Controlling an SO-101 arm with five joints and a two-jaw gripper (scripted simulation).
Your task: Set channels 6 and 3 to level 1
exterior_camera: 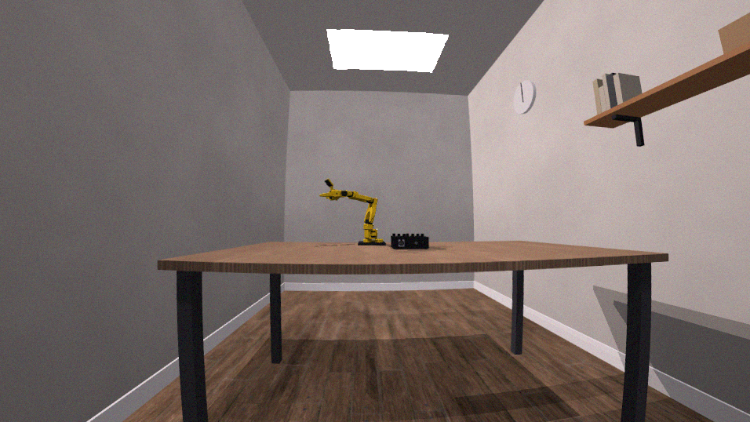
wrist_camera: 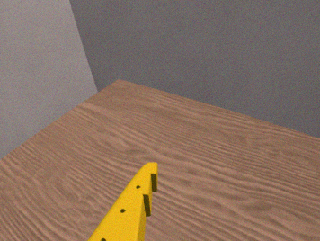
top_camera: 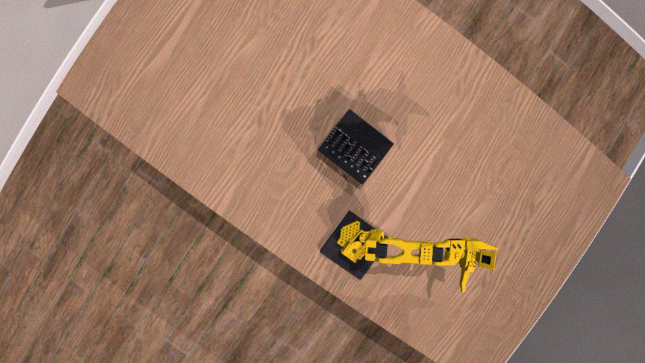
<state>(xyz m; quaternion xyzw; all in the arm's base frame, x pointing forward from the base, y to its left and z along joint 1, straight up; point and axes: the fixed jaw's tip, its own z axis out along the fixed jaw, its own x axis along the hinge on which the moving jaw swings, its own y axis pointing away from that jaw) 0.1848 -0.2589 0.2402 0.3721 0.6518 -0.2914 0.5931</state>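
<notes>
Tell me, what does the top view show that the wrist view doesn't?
Only the top view shows the black lighting desk with its row of faders, the whole yellow arm on its black base plate, and the open gripper held well away from the desk. The wrist view shows the grey walls beyond the table edge, close behind one yellow finger. Both show the wooden table.

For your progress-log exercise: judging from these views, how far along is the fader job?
Nothing looks done. The arm stretches away from the lighting desk, and its gripper, jaws wide open, holds nothing above bare table. Fader levels are too small to read. Reaching the desk and setting channels 6 and 3 remains.
</notes>
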